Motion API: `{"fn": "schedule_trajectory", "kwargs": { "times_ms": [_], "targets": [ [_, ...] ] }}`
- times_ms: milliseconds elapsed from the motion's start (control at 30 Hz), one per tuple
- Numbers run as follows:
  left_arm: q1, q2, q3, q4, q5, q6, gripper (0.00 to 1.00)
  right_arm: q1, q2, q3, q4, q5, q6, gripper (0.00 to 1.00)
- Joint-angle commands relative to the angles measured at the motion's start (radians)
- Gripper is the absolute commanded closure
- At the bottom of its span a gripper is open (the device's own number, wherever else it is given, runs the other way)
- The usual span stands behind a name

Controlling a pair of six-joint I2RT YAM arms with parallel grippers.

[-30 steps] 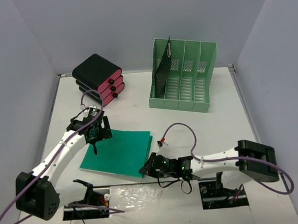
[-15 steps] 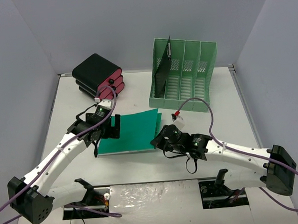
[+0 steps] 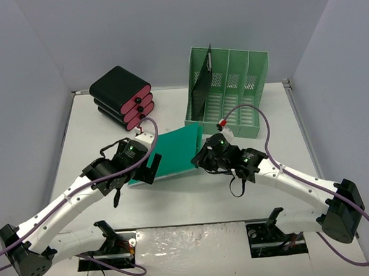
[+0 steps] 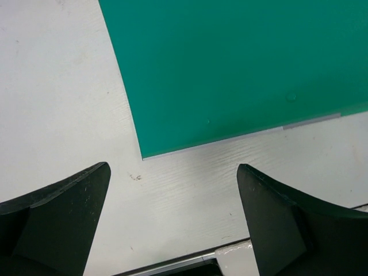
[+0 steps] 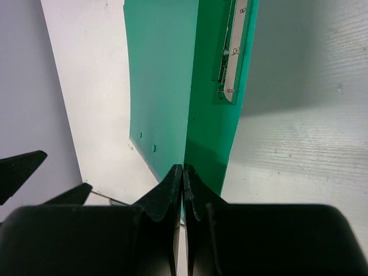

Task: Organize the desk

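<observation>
Your desk [image 3: 278, 161] lay flat under both arms, long axis unclear. On it sat 1 green folder [image 3: 176, 152], long axis left-right, right edge raised. R gripper [image 5: 183, 168] pinched that edge; L gripper [image 4: 172, 184] hung spread by the folder's corner. Far side: 1 mint rack [image 3: 228, 92], 3 stacked cases [image 3: 122, 97].

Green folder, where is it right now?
Top view: the green folder is at centre, just in front of the mint-green file rack, its right edge pinched by the right gripper, the open left gripper by its near-left corner.
</observation>
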Motion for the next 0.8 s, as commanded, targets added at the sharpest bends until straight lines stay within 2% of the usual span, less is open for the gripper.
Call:
{"fn": "schedule_trajectory", "kwargs": {
  "times_ms": [0,267,433,767],
  "targets": [
    [-0.061,-0.022,0.057,-0.001,-0.003,0.081,0.1,-0.027,0.021,0.088,-0.008,-0.028,-0.042,1.0],
    [-0.209,-0.017,0.03,0.033,-0.075,0.151,0.1,-0.05,0.053,0.16,-0.031,-0.054,-0.068,1.0],
    [-0.252,-0.006,0.0,0.085,-0.087,0.199,0.1,-0.057,0.064,0.182,-0.04,-0.086,-0.075,1.0],
    [-0.409,0.121,-0.03,0.217,-0.282,0.356,0.09,-0.064,0.073,0.221,-0.056,-0.104,-0.077,1.0]
  ]
}}
